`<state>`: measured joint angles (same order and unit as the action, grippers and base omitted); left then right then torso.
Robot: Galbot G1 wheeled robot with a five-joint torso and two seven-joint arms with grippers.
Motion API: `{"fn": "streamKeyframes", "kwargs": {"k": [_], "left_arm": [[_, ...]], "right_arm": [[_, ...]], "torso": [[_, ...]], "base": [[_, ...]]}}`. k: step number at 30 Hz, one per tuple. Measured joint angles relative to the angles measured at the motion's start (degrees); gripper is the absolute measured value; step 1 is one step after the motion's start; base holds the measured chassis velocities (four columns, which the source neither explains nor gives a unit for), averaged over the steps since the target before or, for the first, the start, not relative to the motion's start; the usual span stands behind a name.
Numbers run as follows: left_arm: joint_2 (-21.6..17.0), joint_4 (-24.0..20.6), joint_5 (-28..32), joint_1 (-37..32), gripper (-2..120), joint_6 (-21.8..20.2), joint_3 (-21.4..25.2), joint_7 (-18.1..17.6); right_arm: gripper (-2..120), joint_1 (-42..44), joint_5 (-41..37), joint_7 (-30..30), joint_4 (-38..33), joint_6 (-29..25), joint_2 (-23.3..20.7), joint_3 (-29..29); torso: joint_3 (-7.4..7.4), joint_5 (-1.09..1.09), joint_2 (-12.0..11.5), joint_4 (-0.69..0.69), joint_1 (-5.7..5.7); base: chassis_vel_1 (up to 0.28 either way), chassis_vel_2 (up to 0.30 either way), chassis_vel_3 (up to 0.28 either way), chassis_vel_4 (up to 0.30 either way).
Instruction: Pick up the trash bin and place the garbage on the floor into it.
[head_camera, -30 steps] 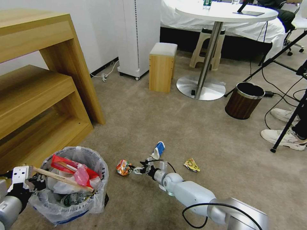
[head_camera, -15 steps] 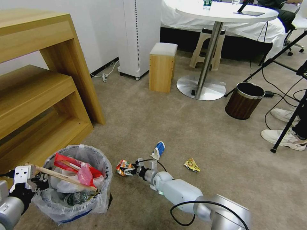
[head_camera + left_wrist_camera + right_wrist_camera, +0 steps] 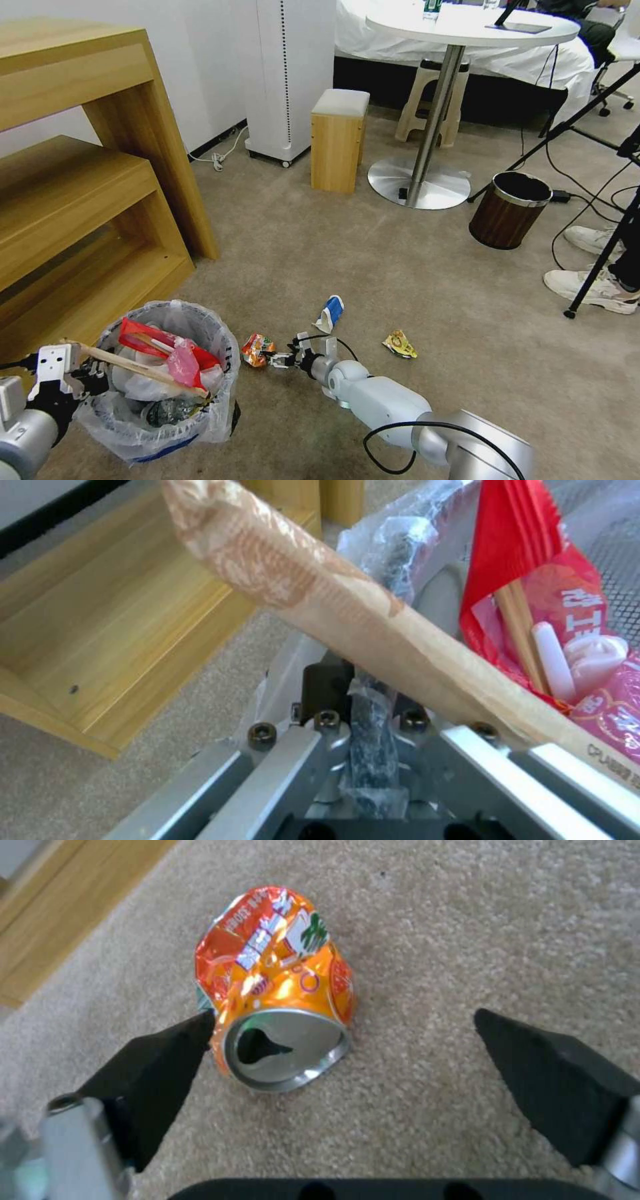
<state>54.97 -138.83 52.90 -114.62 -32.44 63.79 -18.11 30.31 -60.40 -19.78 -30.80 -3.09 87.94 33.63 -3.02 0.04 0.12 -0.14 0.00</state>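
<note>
Beige carpet (image 3: 413, 280) is stretching across the room toward a round white table (image 3: 467, 27) and a brown wood-grain bin (image 3: 509, 210), with a wooden shelf unit (image 3: 87, 180) standing at my left. I am reaching my right arm low and forward over the floor, my right gripper (image 3: 343, 1022) spread wide around a crushed orange can (image 3: 277, 990); one finger (image 3: 170, 1050) is touching the can's rim while the other is standing well apart from it. Writing on the can is showing, but I cannot read it. I am keeping my left arm bent in at my side, my left gripper (image 3: 83, 387) pinching the bagged rim of the trash bin (image 3: 167, 377), which is sitting beside the shelf unit. A red wrapper (image 3: 533, 580) with white characters I cannot make out and a wooden stick (image 3: 373, 630) in a paper sleeve are poking out of it. Farther out, a blue-white paper cup (image 3: 330, 313) and a yellow packet (image 3: 399, 344) are lying on the carpet.
</note>
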Motion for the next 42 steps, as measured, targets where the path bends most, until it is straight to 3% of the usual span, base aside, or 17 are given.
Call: {"fn": "streamKeyframes", "kwargs": {"k": [4,21,25,38,42], "left_arm": [[0.17,-0.41,-0.03,-0.25,0,0.15,0.07,0.0],[0.78,-1.0,-0.12,-0.64,0,1.18,0.31,0.15],[0.82,-1.23,-0.11,-0.8,0,1.24,0.54,0.17],[1.18,-1.62,-0.09,-0.83,0,1.69,0.35,0.25],[1.25,-1.61,-0.19,-0.76,0,1.94,0.16,0.27]], "right_arm": [[84,0.11,0.97,-0.03,-0.01,-0.16,0.04,0.2],[89,-0.35,3.28,1.9,0.61,0.55,2.71,1.21],[80,-0.48,3.64,2.15,0.78,0.73,2.57,1.19],[29,-0.21,4.68,2.47,1.0,0.09,1.8,0.97],[19,-0.19,5.07,2.51,1.0,0.09,1.7,1.01]], "torso": [[0.0,0.0,0.0,0.0,0.0],[0.0,0.0,0.0,0.01,0.0],[0.0,0.0,0.0,0.0,0.0],[0.0,0.0,0.0,0.0,0.0],[0.0,0.0,0.0,0.0,0.0]], "base": [[0.0,0.0,0.0,0.0],[0.0,0.0,0.0,0.0],[0.0,0.0,0.0,0.0],[0.0,0.0,0.0,0.0],[0.0,0.0,0.0,0.0]]}}
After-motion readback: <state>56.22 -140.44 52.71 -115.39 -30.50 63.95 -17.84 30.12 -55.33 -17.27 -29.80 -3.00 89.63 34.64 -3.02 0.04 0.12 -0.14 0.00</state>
